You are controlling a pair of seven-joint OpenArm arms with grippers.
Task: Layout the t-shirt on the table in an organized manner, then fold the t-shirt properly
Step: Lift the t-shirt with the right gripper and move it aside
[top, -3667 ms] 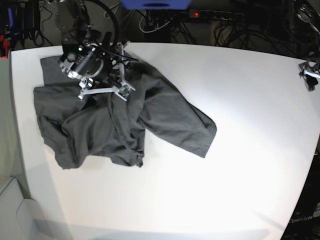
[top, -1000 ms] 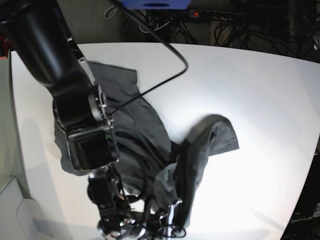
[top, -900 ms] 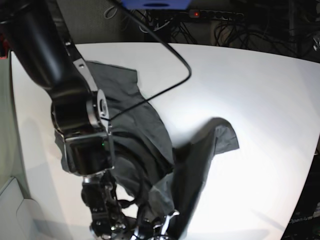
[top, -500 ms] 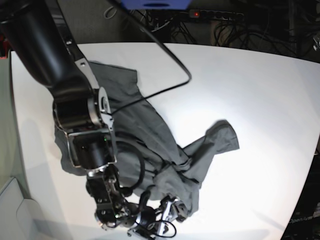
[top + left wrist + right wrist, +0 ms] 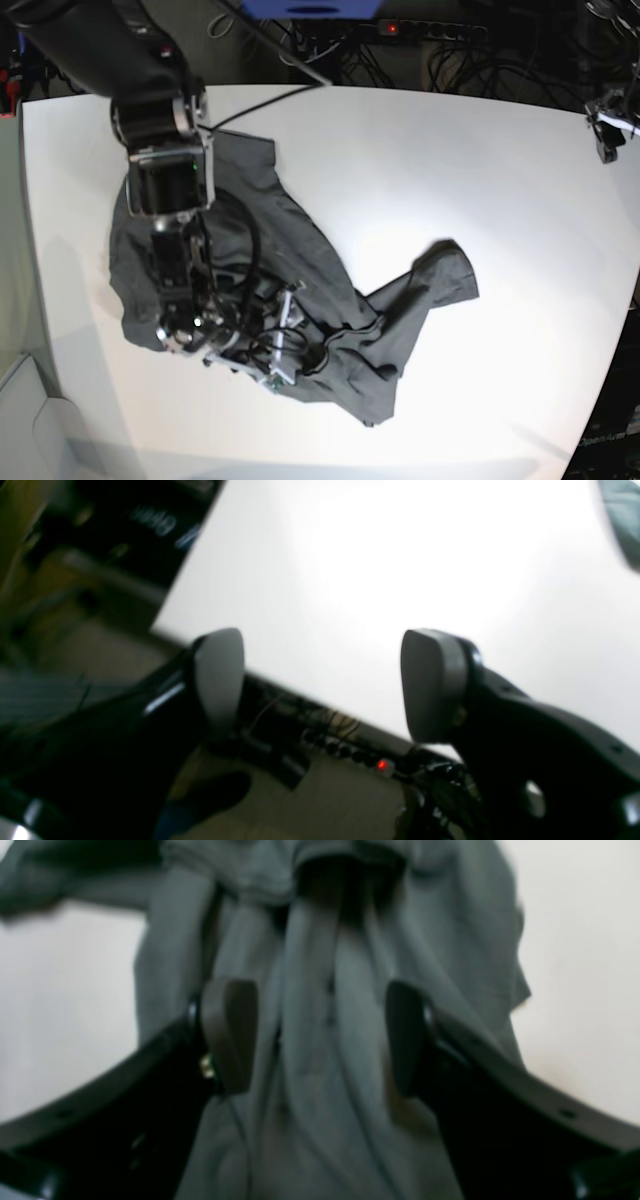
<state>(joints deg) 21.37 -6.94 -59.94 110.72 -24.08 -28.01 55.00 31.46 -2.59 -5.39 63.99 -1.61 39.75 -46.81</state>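
Jaws of our right gripper (image 5: 320,1037) stand apart over the t-shirt (image 5: 300,270), clamped on nothing, though blur hides whether the pads brush the ridges of cloth. Our left gripper (image 5: 322,685) is also parted and empty, up above the table near its far right edge, well away from the shirt. The shirt lies bunched on the table beneath the right gripper, so we judge step 1, laying out, is in hand. Next we need a grip on an outer hem, pulled away from the bunch.
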